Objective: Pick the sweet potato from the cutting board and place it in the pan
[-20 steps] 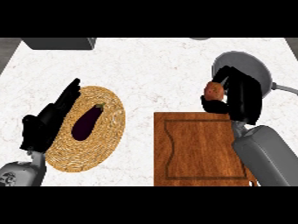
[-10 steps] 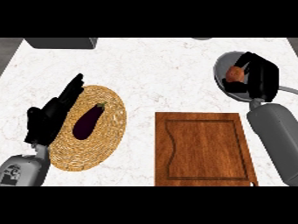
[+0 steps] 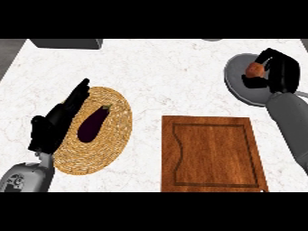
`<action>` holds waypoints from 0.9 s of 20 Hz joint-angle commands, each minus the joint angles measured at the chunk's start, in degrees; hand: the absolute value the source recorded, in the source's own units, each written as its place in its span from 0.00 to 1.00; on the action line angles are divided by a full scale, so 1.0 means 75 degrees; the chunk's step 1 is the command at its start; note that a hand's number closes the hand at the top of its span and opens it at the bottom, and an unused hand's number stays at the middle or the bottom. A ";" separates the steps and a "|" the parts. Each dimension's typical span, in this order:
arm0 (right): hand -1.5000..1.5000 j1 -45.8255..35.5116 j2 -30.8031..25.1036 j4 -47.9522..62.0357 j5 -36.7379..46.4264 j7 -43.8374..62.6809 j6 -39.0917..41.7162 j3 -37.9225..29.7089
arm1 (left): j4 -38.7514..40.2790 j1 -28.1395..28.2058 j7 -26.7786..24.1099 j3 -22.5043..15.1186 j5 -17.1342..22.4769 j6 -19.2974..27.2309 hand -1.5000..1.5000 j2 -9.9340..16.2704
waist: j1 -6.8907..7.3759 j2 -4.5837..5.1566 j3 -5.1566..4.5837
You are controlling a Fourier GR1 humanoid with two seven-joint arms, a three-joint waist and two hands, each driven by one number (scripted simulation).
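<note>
White marble desk (image 3: 156, 76) fills our view, and on it, toward the lower middle, lies the wooden cutting board (image 3: 213, 155), bare of any food now, which we read as the pick being done. To its left sits the woven round mat (image 3: 106, 135) carrying a dark eggplant (image 3: 93, 123); that one is no part of our job, so we leave it alone. At the far right the grey pan (image 3: 240, 88) rests with its handle pointing off toward the right edge, and it is partly covered by our right arm, which comes up from the lower right corner and reaches across to it. Our right hand (image 3: 279, 72) hangs over the pan's bowl with its fingers curled around the sweet potato (image 3: 254, 70), whose orange end shows at the hand's left side; we cannot tell whether the potato touches the pan's floor or is held just above it. We judge that what remains is to lower if needed and let go. Our left hand (image 3: 56, 124) lies at the mat's left rim, fingers straight and holding nothing, simply resting out of the way. A grey block (image 3: 66, 43) sits at the desk's far left corner.
</note>
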 commanded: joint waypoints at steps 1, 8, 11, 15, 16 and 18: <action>1.00 -0.0264 -0.0128 0.1067 -0.0151 -0.0922 -0.0363 -0.0438 | -0.0293 -0.0150 0.0319 0.0335 0.0325 -0.0257 0.50 0.0212 | 0.0125 0.0046 0.0009; 0.00 -0.0814 -0.0356 0.2240 -0.0330 0.0491 0.1469 -0.0648 | 0.0021 -0.0374 0.0144 0.0069 0.0098 -0.0214 0.50 -0.0009 | 0.0343 0.0159 0.0024; 0.00 -0.0533 -0.0672 0.2091 -0.0744 -0.0454 0.1713 -0.1062 | 0.0083 -0.0554 0.0185 0.0140 0.0058 -0.0157 0.50 -0.0010 | 0.0282 0.0203 0.0040; 0.00 -0.0617 -0.0516 0.1744 -0.1621 -0.1117 0.1698 -0.1922 | -0.0139 -0.0226 0.0119 -0.0024 0.0086 -0.0223 0.50 -0.0094 | 0.0382 0.0199 0.0055; 0.00 -0.0432 -0.0478 0.1578 -0.1883 -0.1596 0.1724 -0.2160 | -0.0009 0.0048 -0.0104 0.0062 0.0104 -0.0244 0.50 -0.0041 | 0.0290 0.0161 0.0046; 0.00 -0.0435 -0.0703 0.1386 -0.2315 -0.2091 0.1891 -0.2598 | 0.0030 -0.0247 -0.0097 0.0033 -0.0054 -0.0116 0.50 -0.0092 | 0.0220 0.0201 0.0059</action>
